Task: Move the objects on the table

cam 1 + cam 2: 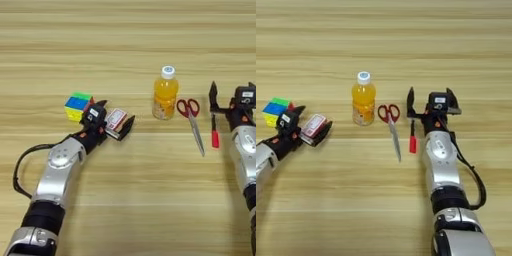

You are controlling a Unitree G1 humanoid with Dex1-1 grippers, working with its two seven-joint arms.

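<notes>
My left gripper (114, 118) has its two black fingers on either side of the red-and-white card packet (116, 119), open around it. Just left of it sits the multicoloured puzzle cube (78, 105), touching the back of the upper finger. The orange juice bottle (165, 95) stands upright in the middle of the table (125, 50). Red-handled scissors (192, 122) lie right of the bottle, blades pointing toward me. My right gripper (431, 102) is open wide. Its left finger (410, 101) is at the far end of the red screwdriver (412, 137), which lies beside the scissors.
A black cable (20, 170) loops out beside my left forearm, and another runs along my right forearm (476, 185). Bare wood stretches across the far half of the table and the near middle between my arms.
</notes>
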